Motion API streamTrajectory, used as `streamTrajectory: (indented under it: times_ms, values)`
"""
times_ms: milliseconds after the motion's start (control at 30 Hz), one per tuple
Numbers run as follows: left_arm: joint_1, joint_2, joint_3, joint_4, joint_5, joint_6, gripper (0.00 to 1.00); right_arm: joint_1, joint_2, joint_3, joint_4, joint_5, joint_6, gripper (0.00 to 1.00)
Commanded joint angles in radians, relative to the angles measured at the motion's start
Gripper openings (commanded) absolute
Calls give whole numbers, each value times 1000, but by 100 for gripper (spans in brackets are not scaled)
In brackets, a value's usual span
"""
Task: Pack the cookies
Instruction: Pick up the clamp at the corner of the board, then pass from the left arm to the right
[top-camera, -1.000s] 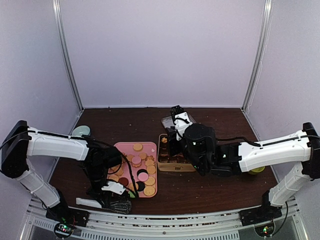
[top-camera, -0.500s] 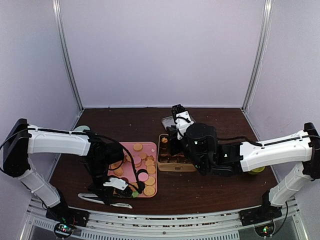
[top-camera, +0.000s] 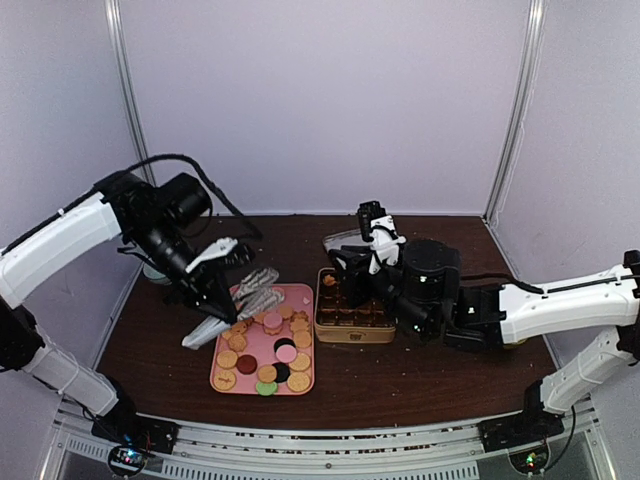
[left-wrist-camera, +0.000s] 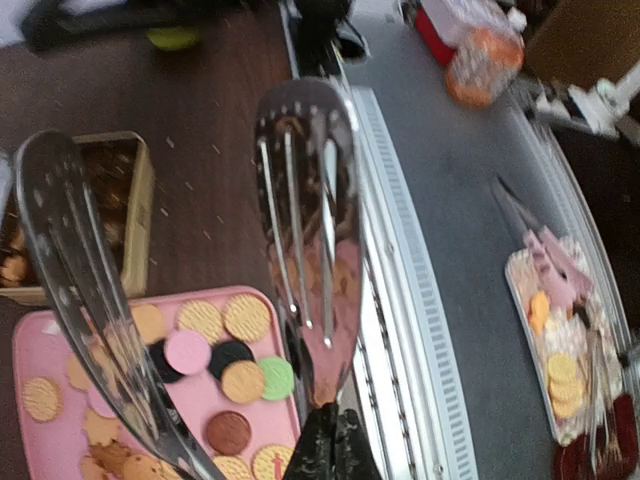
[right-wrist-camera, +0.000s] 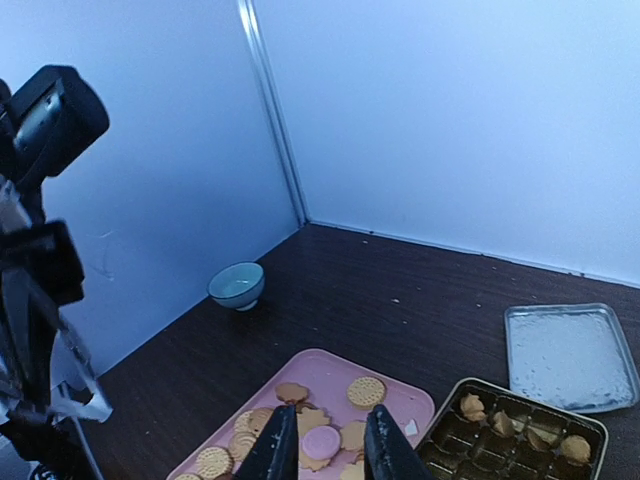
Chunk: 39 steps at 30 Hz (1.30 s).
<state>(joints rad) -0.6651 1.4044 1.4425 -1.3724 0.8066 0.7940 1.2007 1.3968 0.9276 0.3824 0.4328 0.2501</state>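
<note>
The left gripper (left-wrist-camera: 330, 450) is closed tight on the tongs (left-wrist-camera: 305, 220) and holds them up in the air over the pink tray (left-wrist-camera: 40, 345). Most cookies (left-wrist-camera: 245, 318) lie on that tray; a few sit in the gold tin (top-camera: 350, 335) beside it. The right gripper (right-wrist-camera: 330, 450) hangs by the tin, a little open and empty. I think the tongs should be handed to the right gripper, then squeeze a cookie softly so it does not break.
</note>
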Motion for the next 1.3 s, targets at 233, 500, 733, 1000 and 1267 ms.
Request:
streamTrajectory:
  times_ms: [233, 500, 733, 1000, 1267]
  values:
    - [76, -100, 41, 850, 499, -952, 0, -67, 29, 64, 232, -644, 201, 29]
    - [71, -152, -146, 1504, 539, -1481, 0, -79, 139, 185, 319, -840, 298, 29]
    - [44, -164, -147, 1506, 556, -1489, 0, -91, 247, 266, 382, -933, 401, 27]
    - [35, -168, -161, 1509, 559, -1492, 0, -96, 278, 305, 401, -997, 433, 27]
    - [31, -170, -168, 1513, 563, -1496, 0, -103, 348, 374, 451, -1081, 503, 28]
